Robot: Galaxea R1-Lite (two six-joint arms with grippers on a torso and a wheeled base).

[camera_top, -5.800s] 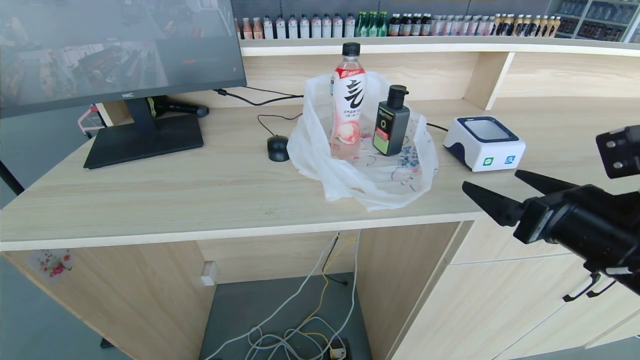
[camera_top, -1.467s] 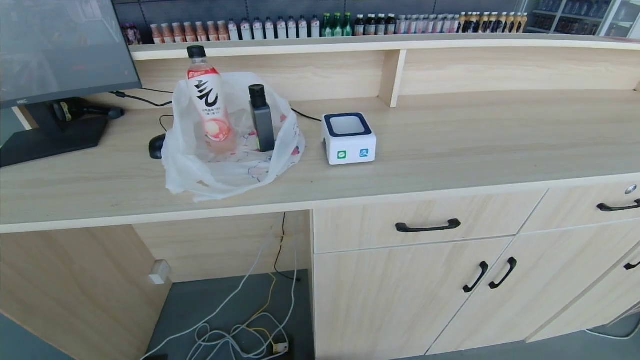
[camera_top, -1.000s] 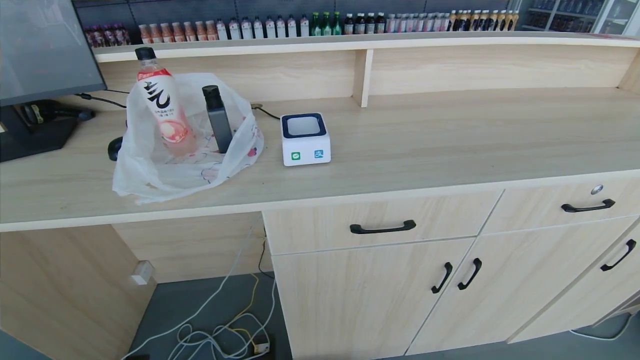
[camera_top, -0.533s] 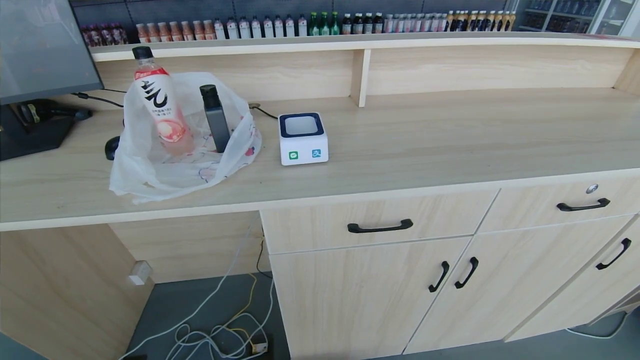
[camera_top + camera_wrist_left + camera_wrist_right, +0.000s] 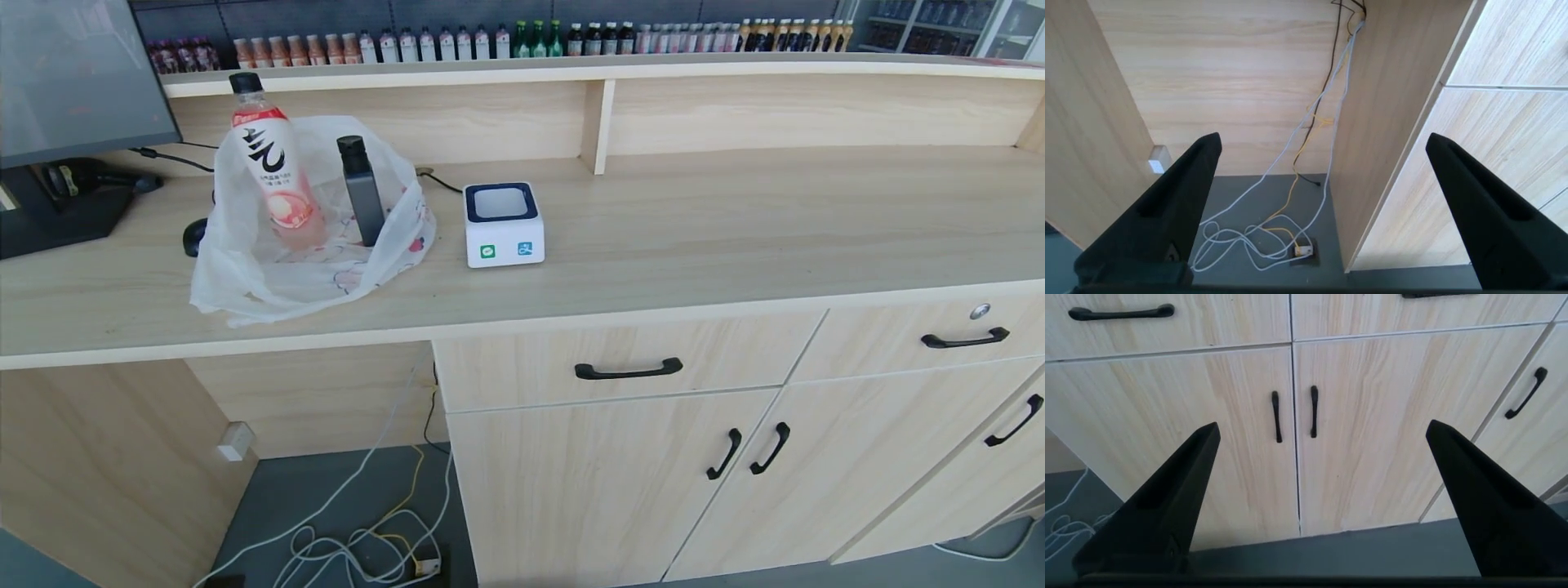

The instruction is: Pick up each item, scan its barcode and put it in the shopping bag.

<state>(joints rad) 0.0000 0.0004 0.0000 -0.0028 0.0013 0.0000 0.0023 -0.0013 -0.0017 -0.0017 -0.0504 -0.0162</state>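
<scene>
A white shopping bag (image 5: 269, 273) lies open on the wooden counter (image 5: 694, 237) at the left. A pink drink bottle (image 5: 273, 167) and a dark pump bottle (image 5: 361, 192) stand upright inside it. Just right of the bag sits the white barcode scanner (image 5: 501, 223) with a dark-rimmed window on top. My left gripper (image 5: 1323, 212) hangs open below the counter, facing the cable recess. My right gripper (image 5: 1319, 498) is open too, facing the cabinet doors (image 5: 1290, 433). Nothing is between either pair of fingers.
A monitor (image 5: 77, 77) on a dark stand, a handheld scanner (image 5: 90, 175) and a mouse (image 5: 194, 237) sit at the counter's left. Cables (image 5: 359, 531) trail on the floor under the recess. Drawers and cabinet doors (image 5: 735, 441) fill the front at right. A raised shelf (image 5: 571, 69) backs the counter.
The head camera has swung right since 5.8 s ago, then slightly back left in the last half second. My right gripper has dropped out of the head view. Bag, bottles and scanner stayed put.
</scene>
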